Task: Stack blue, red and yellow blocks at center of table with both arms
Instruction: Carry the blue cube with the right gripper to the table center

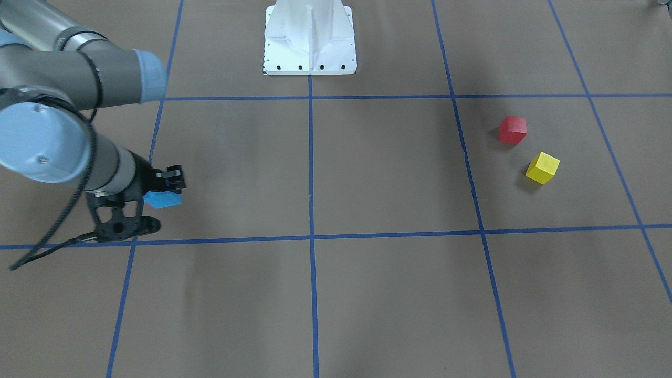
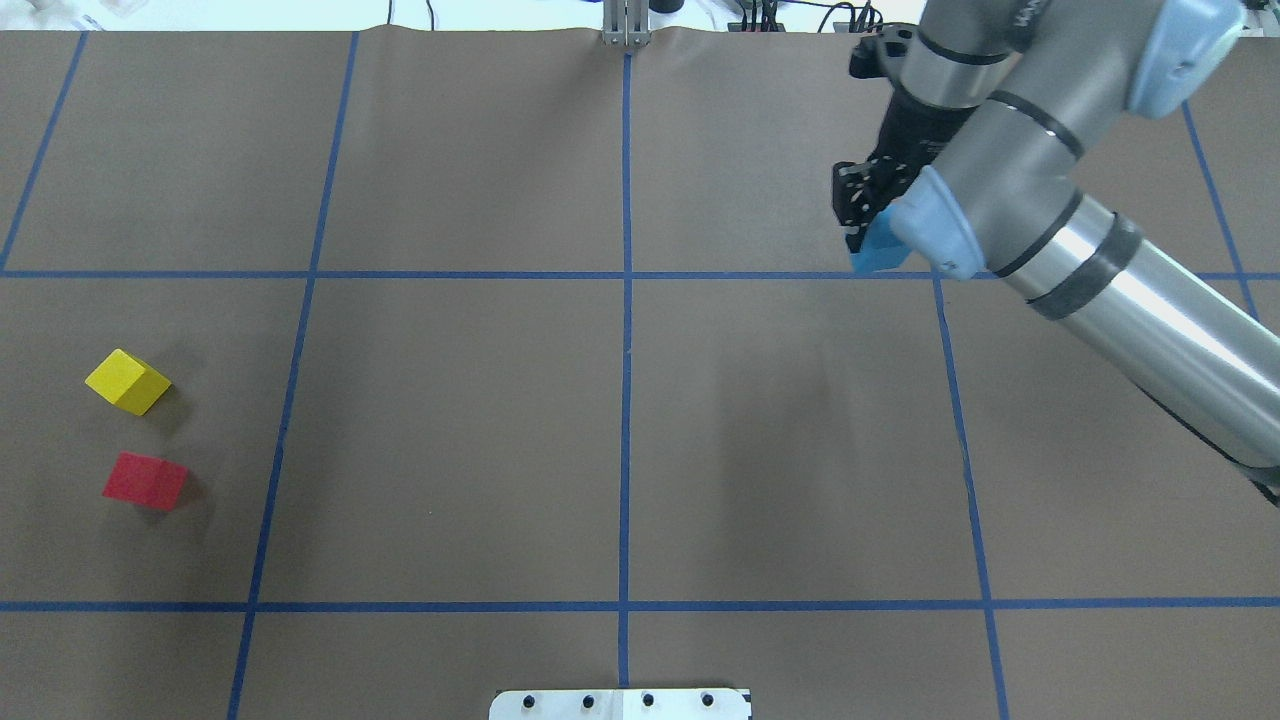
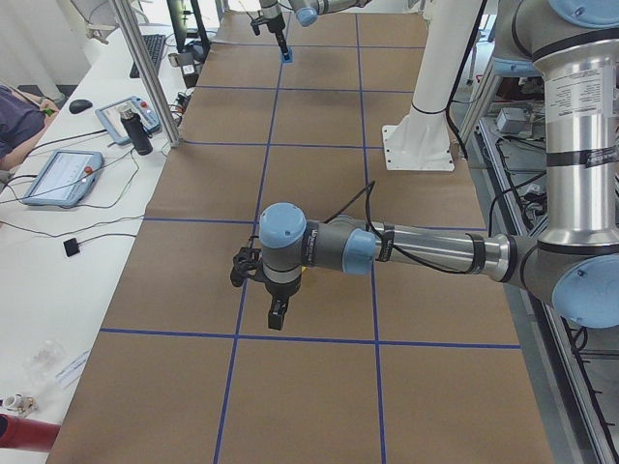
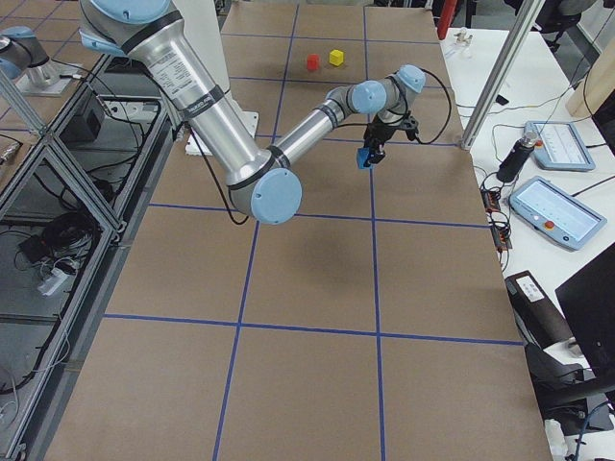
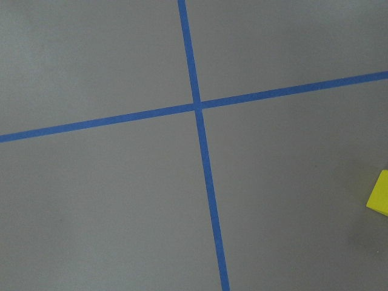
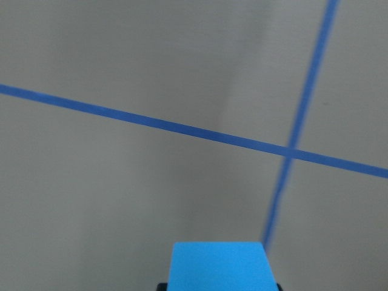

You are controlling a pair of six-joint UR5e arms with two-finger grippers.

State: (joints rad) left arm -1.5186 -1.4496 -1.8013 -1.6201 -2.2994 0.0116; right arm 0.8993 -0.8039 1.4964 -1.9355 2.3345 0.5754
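My right gripper (image 1: 169,185) is shut on the blue block (image 1: 163,199) and holds it well above the brown table, on the robot's right and far from its base. The block also shows in the overhead view (image 2: 876,250) and at the bottom of the right wrist view (image 6: 218,264). The red block (image 2: 146,480) and the yellow block (image 2: 128,382) lie close together on the robot's left side. My left gripper (image 3: 278,314) shows only in the exterior left view, pointing down; I cannot tell if it is open. The yellow block's edge (image 5: 379,194) shows in the left wrist view.
The white robot pedestal (image 1: 310,39) stands at the table's near-robot edge. Blue tape lines (image 2: 626,400) cross at the table's middle. Operators' pendants and a bottle (image 3: 142,130) lie on a side bench beyond the table.
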